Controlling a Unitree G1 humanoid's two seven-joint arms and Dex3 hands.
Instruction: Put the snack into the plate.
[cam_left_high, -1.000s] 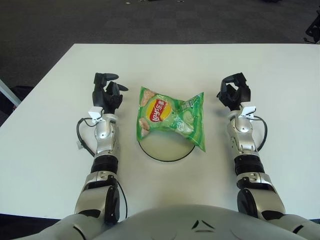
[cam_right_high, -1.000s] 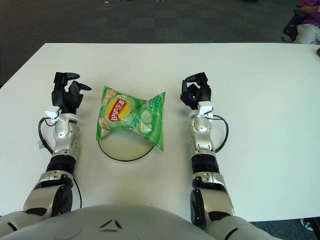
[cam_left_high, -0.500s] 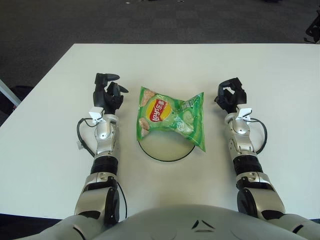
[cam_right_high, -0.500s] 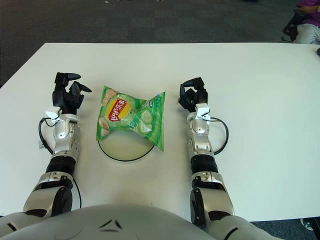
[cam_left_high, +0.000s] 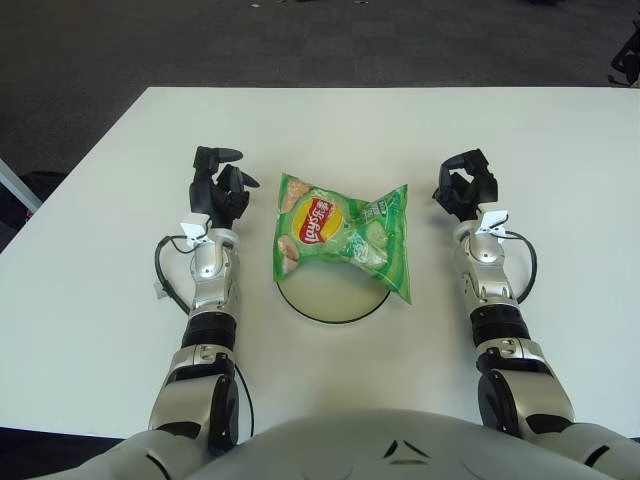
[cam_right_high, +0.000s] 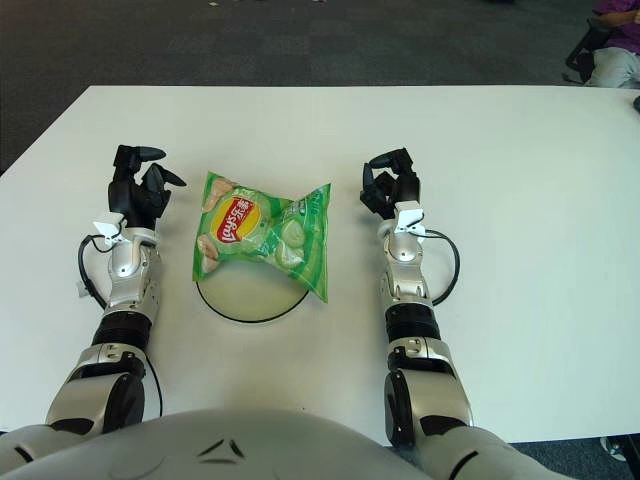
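Crinkly green foil snack bag with red-and-yellow logo (cam_left_high: 342, 237) lies across the far part of the round white plate with a dark rim (cam_left_high: 330, 297), overhanging its far edge on the white desk (cam_left_high: 90, 300). Left hand (cam_left_high: 217, 190) shows just left of the bag, fingers loosely spread, holding nothing; right hand (cam_left_high: 466, 187) shows to its right, fingers half-curled, empty. Task looks about done; if adjusting, nudge the bag toward the robot to centre it
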